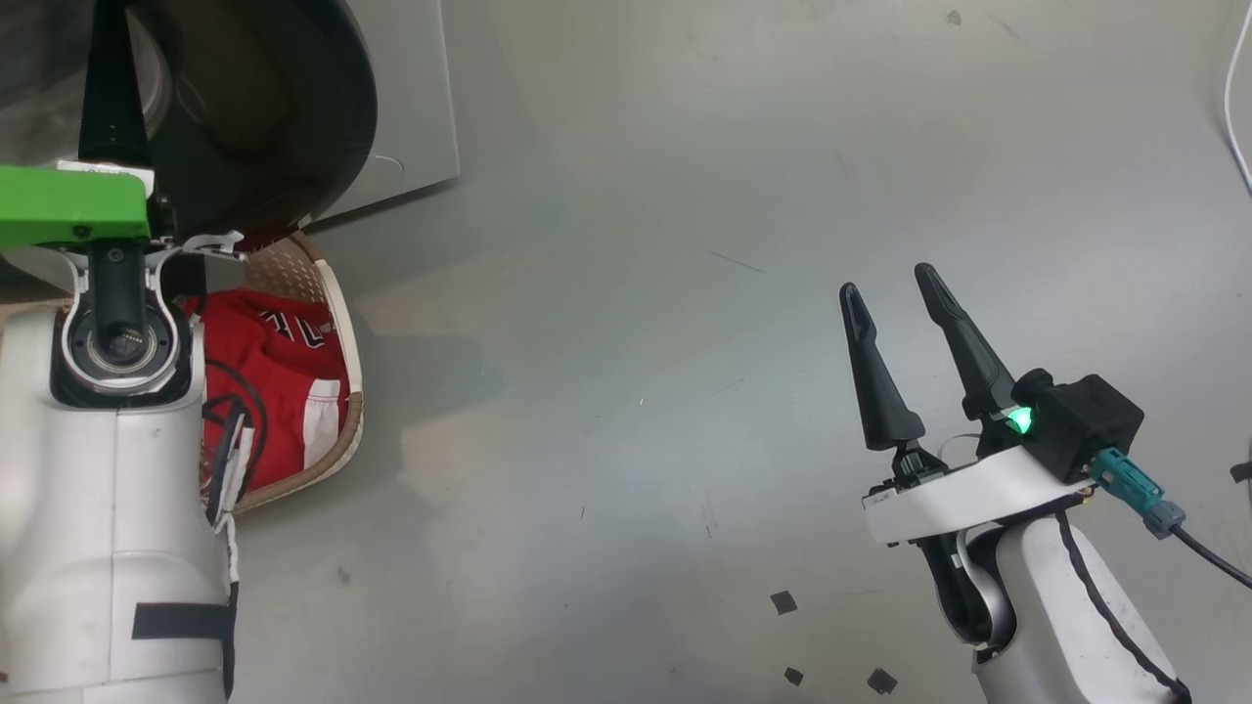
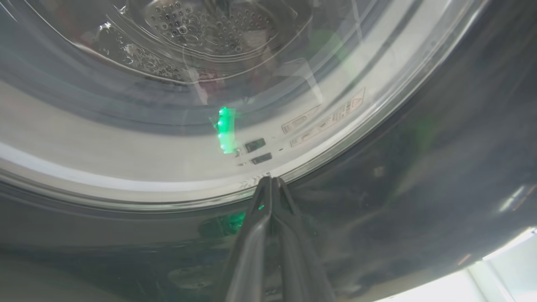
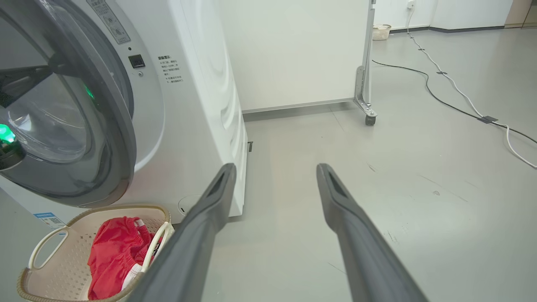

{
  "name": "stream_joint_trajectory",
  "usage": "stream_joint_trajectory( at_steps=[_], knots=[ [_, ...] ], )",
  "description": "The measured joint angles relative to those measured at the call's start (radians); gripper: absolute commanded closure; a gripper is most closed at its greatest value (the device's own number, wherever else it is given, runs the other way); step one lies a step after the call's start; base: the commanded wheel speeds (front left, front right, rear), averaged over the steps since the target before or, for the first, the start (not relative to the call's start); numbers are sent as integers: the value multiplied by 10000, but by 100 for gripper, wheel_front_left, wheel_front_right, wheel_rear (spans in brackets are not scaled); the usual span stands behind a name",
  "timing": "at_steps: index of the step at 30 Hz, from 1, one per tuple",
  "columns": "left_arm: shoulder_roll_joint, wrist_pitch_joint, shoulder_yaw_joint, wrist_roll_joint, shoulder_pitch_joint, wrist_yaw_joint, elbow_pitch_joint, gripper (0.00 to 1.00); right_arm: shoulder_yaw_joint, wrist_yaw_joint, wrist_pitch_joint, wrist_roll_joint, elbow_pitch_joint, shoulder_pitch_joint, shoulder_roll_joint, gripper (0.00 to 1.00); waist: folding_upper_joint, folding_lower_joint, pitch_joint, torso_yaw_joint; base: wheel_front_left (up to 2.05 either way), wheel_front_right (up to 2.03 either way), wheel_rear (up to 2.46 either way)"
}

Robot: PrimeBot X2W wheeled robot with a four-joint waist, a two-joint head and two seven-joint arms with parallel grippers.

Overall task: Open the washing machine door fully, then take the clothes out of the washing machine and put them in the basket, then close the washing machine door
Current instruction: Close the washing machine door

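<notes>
The washing machine (image 3: pixel 188 105) stands white at the left, its door (image 3: pixel 121 138) swung close to the front. My left gripper (image 2: pixel 270 179) is shut with nothing in it, its tips touching the door (image 2: pixel 419 188) where the glass meets the black rim. The steel drum shows through the glass. In the head view that gripper (image 1: pixel 106 20) points up at the door (image 1: pixel 323 117). Below the door sits the basket (image 1: pixel 347 323) (image 3: pixel 117 207) holding red clothes (image 1: pixel 284 372) (image 3: pixel 113 251). My right gripper (image 1: pixel 886 279) (image 3: pixel 275 167) hangs open and unladen over the bare floor, well to the right.
Grey floor spreads right of the machine. Cables (image 3: pixel 453 105) run across it at the far right. A wheeled metal frame leg (image 3: pixel 365 100) stands by the white wall. Small black tape squares (image 1: pixel 782 602) mark the floor near my right arm.
</notes>
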Motion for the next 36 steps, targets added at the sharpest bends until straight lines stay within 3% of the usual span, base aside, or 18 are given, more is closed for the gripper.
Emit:
stream_joint_trajectory(
  at_steps=[18,36],
  knots=[
    [-38,-351,-441,-364,-378,-2,740,100,-228,-84,0,-128,257,26,4,0,0,0,-411,238,0,0,0],
    [-59,-1001,-1037,-1450,2397,-4,-414,100,-688,-127,0,-606,518,624,8,0,0,-1,-1339,1202,0,0,0]
  ],
)
